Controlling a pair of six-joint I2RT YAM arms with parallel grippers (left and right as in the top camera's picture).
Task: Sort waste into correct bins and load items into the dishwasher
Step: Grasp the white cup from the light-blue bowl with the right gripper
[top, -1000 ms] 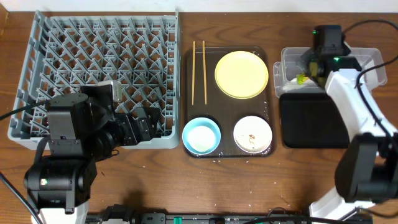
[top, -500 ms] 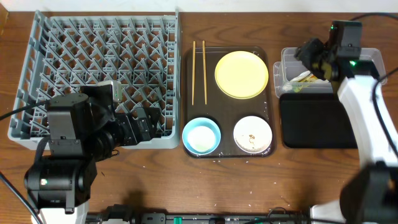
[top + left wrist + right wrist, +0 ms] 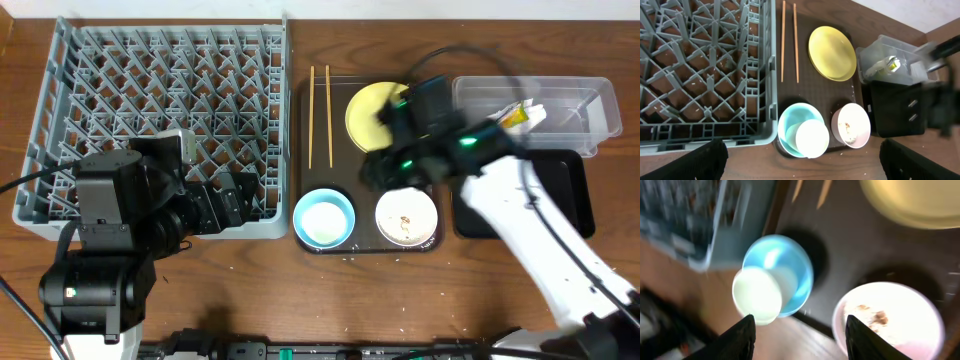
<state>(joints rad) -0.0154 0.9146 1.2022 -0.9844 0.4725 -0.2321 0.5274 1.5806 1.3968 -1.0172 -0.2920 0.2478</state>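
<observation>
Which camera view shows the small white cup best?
The left wrist view: the cup is sharp there, sitting in the blue bowl. The right wrist view shows the cup blurred. From overhead the cup hardly stands out from the bowl's inside.

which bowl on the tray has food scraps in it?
The white bowl, right of the light blue bowl: brownish scraps lie on its floor. The blue one holds only a small white cup.

White right arm point(image 3: 530, 215), black left arm point(image 3: 105, 210).
</observation>
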